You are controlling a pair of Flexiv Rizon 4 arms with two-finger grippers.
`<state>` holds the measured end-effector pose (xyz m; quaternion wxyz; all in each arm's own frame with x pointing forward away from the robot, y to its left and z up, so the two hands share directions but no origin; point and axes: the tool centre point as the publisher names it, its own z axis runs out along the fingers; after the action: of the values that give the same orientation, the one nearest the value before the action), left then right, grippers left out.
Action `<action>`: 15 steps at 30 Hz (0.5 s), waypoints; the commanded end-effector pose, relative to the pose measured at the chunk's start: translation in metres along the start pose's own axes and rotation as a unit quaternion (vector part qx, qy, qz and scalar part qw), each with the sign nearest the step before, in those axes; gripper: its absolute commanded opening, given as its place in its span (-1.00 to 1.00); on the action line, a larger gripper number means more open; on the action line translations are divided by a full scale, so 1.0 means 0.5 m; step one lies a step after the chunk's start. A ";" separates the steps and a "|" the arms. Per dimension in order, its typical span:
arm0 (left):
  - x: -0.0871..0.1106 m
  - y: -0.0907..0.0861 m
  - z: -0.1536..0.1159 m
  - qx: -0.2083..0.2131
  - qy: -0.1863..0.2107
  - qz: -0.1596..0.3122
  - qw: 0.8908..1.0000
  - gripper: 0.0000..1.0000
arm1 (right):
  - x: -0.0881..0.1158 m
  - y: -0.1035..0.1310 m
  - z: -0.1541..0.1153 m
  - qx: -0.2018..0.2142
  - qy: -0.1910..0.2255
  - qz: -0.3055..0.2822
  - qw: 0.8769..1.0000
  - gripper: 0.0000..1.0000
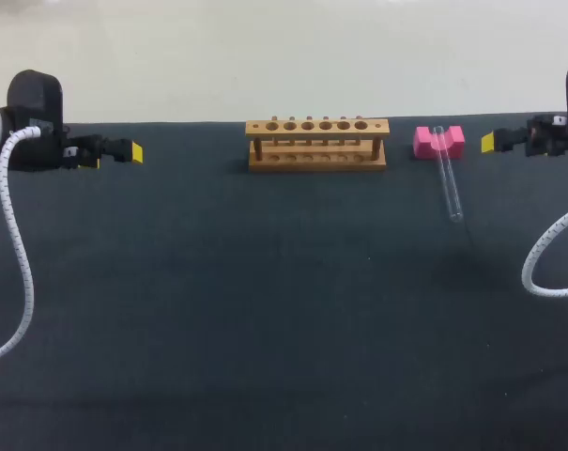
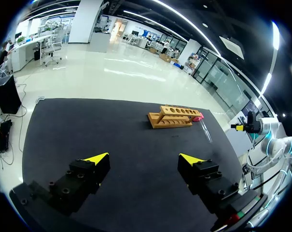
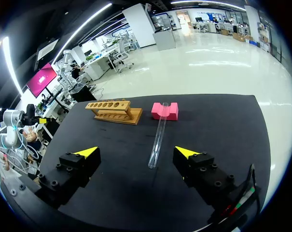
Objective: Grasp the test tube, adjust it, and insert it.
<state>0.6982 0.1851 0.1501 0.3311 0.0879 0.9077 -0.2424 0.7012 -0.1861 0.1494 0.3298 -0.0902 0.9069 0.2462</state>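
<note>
Black surface point(image 1: 265, 329) holds a wooden rack point(image 1: 316, 144) at the back, with a pink block point(image 1: 438, 141) beside it. One end of the glass test tube point(image 1: 449, 178) rests on the block, and its long side runs toward the front. It lies ahead of the right fingers point(image 3: 187, 153), which are nearer. Those and the left fingers point(image 2: 98, 157) are spread wide, holding nothing.

My work table point(image 1: 265, 338) is covered edge to edge with a dark, matte sheet, lightly speckled with pale flecks. Near its far edge, right of the middle as I look down on it, sits a small pink block point(image 1: 425, 144) with a notch cut into its top.
</note>
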 end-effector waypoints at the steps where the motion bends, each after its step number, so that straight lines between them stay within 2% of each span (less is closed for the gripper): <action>1: -0.003 -0.001 0.001 -0.001 0.002 0.000 1.000 1.00 | 0.000 0.001 0.000 0.000 0.000 0.000 1.000 1.00; 13: -0.003 -0.001 0.001 -0.001 0.002 0.000 1.000 1.00 | 0.000 0.001 0.000 0.000 0.000 0.000 1.000 1.00; 15: -0.006 -0.004 0.008 0.011 0.011 0.032 0.999 1.00 | 0.000 0.001 0.000 0.000 0.000 0.000 1.000 1.00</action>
<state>0.6969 0.1831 0.1497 0.3321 0.1002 0.9070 -0.2388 0.7012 -0.1862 0.1494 0.3298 -0.0902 0.9069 0.2462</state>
